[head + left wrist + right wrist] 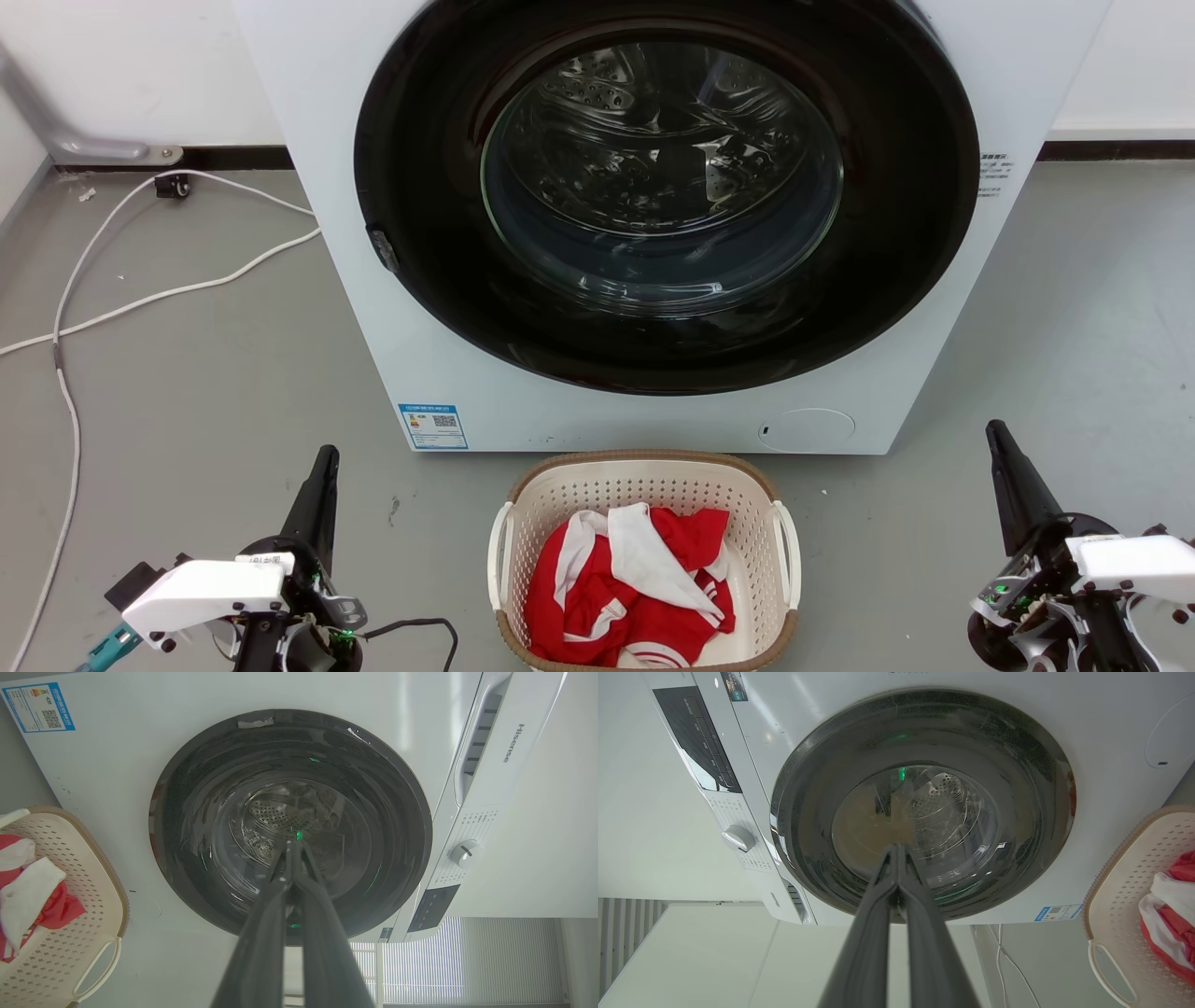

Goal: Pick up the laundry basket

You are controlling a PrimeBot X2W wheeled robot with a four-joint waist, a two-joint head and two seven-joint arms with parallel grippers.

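One basket (672,487), holding red-and-white cloth (635,588), on floor (187,401) between left hand (327,455) and right hand (995,429), touching neither. Both hands closed narrow, empty, pointing at washer (392,373).

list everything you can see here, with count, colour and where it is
washer: one, white with dark round door, centre, door shut
label: one, blue, washer's lower front
laundry basket: one, cream with brown rim, on the floor in front of the washer
clothes: a bundle, red and white, inside the basket
cable: count unclear, white, trailing on the floor left of the washer
left end effector: one, dark, shut, left of the basket
right end effector: one, dark, shut, right of the basket
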